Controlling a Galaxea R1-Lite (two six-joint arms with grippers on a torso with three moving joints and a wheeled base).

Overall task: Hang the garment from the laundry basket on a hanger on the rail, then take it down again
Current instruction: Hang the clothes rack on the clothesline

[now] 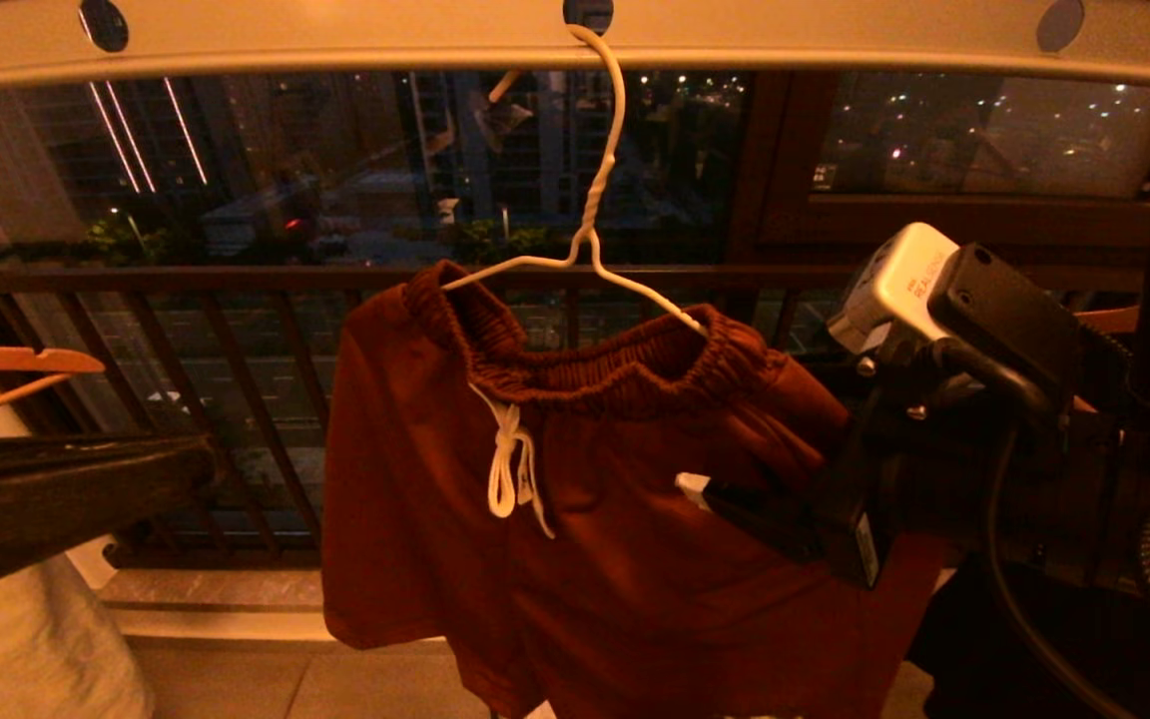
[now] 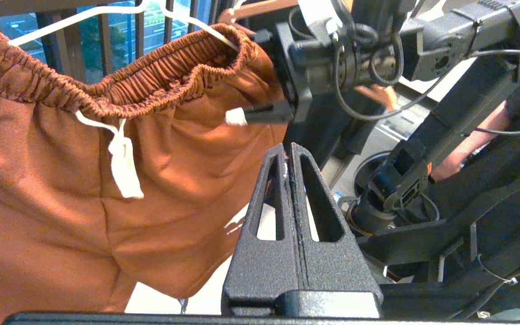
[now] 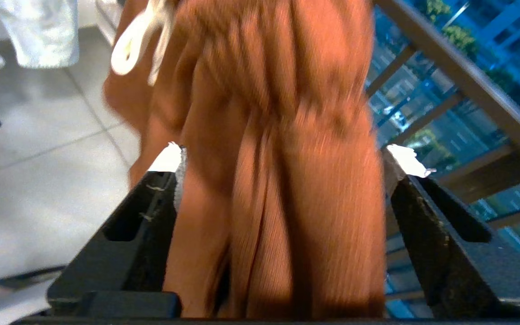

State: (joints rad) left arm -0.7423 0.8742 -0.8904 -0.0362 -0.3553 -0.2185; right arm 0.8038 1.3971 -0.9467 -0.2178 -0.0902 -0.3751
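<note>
The garment [image 1: 585, 559], rust-brown shorts with a white drawstring [image 1: 510, 469], hangs by its waistband on the white wire hanger [image 1: 595, 200]. The hanger's hook sits in a hole of the pale rail [image 1: 785, 40]. My right gripper [image 3: 287, 155] is open at the shorts' right side, just below the waistband. Folds of the garment [image 3: 287, 203] hang loose between its spread fingers, and one white-tipped finger [image 1: 692, 486] lies in front of the cloth. My left gripper [image 2: 288, 151] is shut on nothing, to the left of the shorts [image 2: 61, 216]. The laundry basket is out of view.
A dark barred railing [image 1: 236, 280] and night windows stand behind the shorts. Orange wooden hangers [image 1: 16, 359] and a white cloth [image 1: 26, 649] are at the left. My right arm and its cables [image 1: 1014, 419] fill the right side. Pale floor tiles [image 3: 39, 180] lie below.
</note>
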